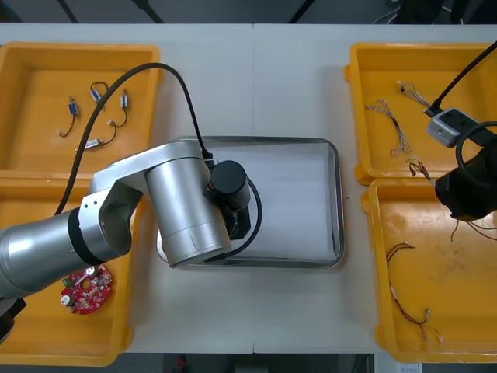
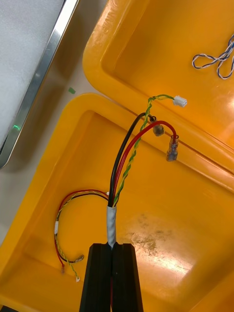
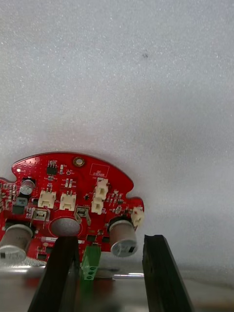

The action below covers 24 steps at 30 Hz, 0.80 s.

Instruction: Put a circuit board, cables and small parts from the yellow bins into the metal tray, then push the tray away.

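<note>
Tray loading: left gripper point(image 3: 109, 239) spread, right gripper point(image 2: 112, 246) clamping a cable bundle point(image 2: 122, 170).
The circuit board point(image 3: 73, 190) lies flat on the metal tray point(image 3: 117, 73) at the left fingertips point(image 3: 155, 243); a yellow bin point(image 2: 165, 234) with a loose cable point(image 2: 63, 207) lies beyond the bundle.

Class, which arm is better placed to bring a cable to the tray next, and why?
Right. The right claw is shut on a cable over the near right bin, beside the tray. The left claw is open at the board in the tray, with no cable.

Bright even light; glare on metal tray point(image 1: 337, 202).
</note>
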Each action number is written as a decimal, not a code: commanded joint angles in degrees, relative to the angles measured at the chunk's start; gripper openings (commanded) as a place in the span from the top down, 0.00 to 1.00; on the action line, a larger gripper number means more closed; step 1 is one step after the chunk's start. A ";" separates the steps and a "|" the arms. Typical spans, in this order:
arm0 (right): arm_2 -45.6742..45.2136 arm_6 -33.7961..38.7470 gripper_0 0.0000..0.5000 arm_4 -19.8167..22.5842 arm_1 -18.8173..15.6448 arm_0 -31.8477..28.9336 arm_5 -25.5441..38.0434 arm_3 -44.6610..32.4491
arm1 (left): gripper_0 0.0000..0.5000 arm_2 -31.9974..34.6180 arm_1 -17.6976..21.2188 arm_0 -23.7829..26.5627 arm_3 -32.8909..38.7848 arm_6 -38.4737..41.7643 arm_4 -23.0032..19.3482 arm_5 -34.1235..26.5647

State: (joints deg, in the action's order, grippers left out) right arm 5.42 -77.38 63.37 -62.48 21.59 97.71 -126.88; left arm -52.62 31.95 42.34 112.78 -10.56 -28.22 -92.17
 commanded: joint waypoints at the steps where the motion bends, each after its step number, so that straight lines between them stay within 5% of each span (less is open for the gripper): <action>1: 0.47 1.44 1.00 -0.36 -0.36 1.44 -0.41 -0.39 | 0.12 -1.08 -1.37 2.14 0.42 3.18 2.21 0.77; 7: 0.47 1.44 1.00 -0.36 -0.36 1.44 -0.41 -0.39 | 0.00 -0.99 -0.84 2.31 1.74 3.53 4.49 0.68; 12: 0.47 1.44 1.00 -0.36 -0.36 1.44 -0.41 -0.39 | 0.00 0.51 0.92 3.10 5.52 3.70 3.61 -1.08; 24: 0.47 1.44 1.00 -0.36 -0.36 1.44 -0.41 -0.39 | 0.00 13.16 9.62 5.30 17.64 -4.47 -13.08 -11.36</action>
State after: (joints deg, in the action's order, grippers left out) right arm 5.42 -77.38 63.37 -62.48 21.59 97.71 -126.88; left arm -44.26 37.74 45.09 126.60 -10.19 -38.01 -101.56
